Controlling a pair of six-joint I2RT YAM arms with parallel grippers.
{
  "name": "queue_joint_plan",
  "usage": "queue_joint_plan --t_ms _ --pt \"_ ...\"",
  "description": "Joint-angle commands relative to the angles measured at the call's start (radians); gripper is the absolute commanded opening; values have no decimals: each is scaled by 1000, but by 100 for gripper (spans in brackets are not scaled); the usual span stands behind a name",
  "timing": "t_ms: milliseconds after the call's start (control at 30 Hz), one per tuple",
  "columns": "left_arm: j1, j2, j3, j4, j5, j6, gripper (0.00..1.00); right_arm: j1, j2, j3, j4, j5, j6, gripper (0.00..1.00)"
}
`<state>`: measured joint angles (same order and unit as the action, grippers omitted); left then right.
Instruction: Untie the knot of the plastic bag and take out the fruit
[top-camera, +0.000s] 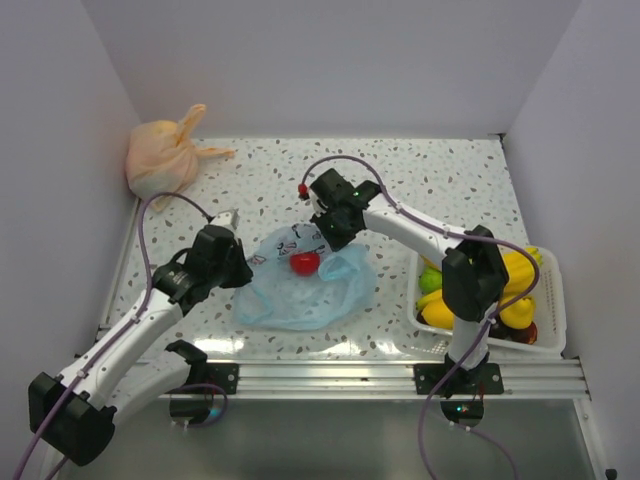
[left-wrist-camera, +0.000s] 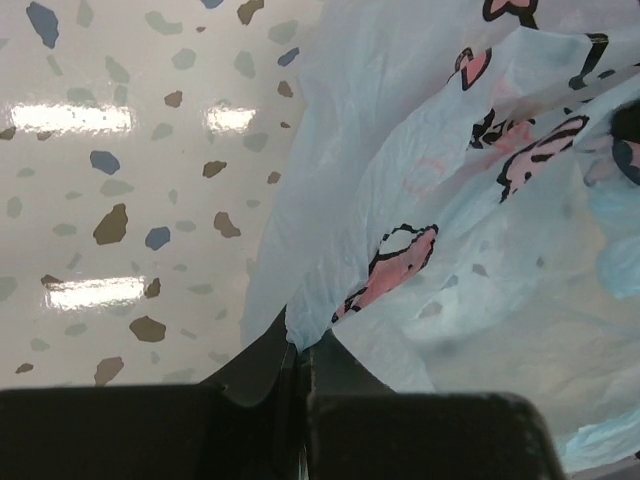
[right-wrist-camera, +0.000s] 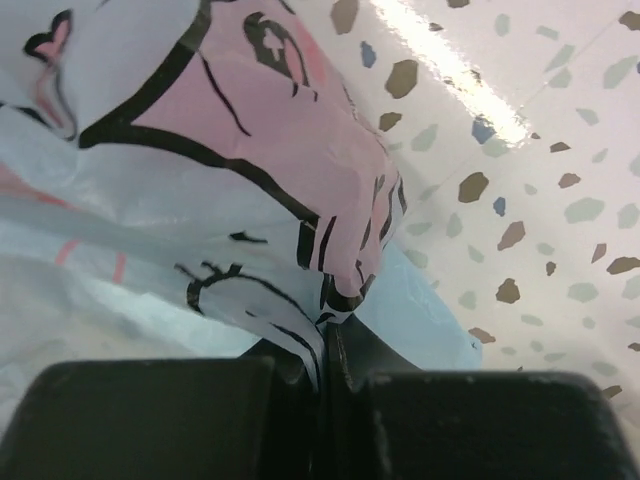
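The red fruit shows only in part, lying in the crumpled light blue plastic bag at the middle of the speckled table; what kind of fruit it is cannot be told; the knot cannot be made out in any view. The right arm's elbow covers some of the yellow and green fruit in the white basket. The left arm stretches low from its base to the bag's left edge; the left gripper is clamped on a fold of blue plastic. The right arm bends back over the bag's far edge; the right gripper is pinched tight on the pink-printed panel.
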<state>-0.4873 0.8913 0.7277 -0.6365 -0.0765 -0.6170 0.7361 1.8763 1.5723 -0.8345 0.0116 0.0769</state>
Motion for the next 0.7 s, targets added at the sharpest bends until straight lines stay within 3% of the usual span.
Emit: queue_joint_plan --t_ms 0,167,300,467,667 --pt "4 0 -39 56 -8 0 0 48 -75 54 6 -53 -57 0" --pt "4 14 -92 127 -29 -39 0 199 -135 231 -86 -15 -66 0" --pt "4 20 -119 178 -60 -64 0 337 -198 282 -92 42 -66 0" --pt "4 21 -132 187 -60 -78 0 323 -249 126 -23 108 -37 0" --pt "4 -11 -125 150 -66 -70 0 211 -246 -86 125 53 33 0"
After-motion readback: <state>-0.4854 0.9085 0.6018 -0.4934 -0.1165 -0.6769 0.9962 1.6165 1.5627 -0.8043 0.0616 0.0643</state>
